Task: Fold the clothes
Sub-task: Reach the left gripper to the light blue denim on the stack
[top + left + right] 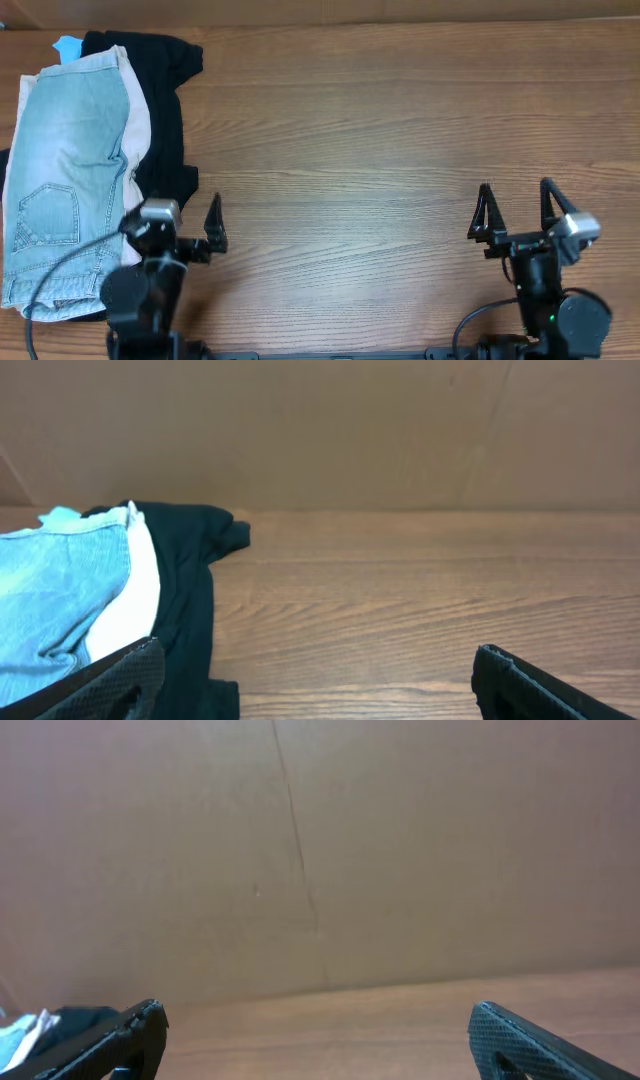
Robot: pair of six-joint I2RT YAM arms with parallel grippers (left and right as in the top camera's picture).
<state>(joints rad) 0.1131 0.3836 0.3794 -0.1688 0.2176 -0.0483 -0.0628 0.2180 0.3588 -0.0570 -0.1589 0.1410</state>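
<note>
Denim shorts (65, 170), faded light blue, lie flat along the left edge of the table (380, 130). They run from near the far-left corner down toward the front-left corner. A stitched pocket faces up on the half nearer the front edge. They lie on top of a small pile. A pair of cream shorts (137, 110) shows as a narrow strip along their right side. A black garment (165, 110) spreads out beyond that, toward the middle of the table and up to the far edge. A small bright-blue scrap (68, 45) pokes out at the far-left corner; I cannot tell what it is.

The left gripper (317, 652) sits by the front edge, just beside the front right part of the pile. Its fingers are spread wide apart and hold nothing. In the left wrist view, one fingertip is in front of the black garment and the other is over bare wood. A dark cable (60, 270) from the left arm crosses the front end of the denim shorts.

The right gripper (515, 195) is near the front-right corner, well apart from the clothes. Its fingers are also spread wide, with nothing between them, over bare wood. Both grippers point toward the far edge. A brown cardboard wall (300, 850) stands behind the far edge.
</note>
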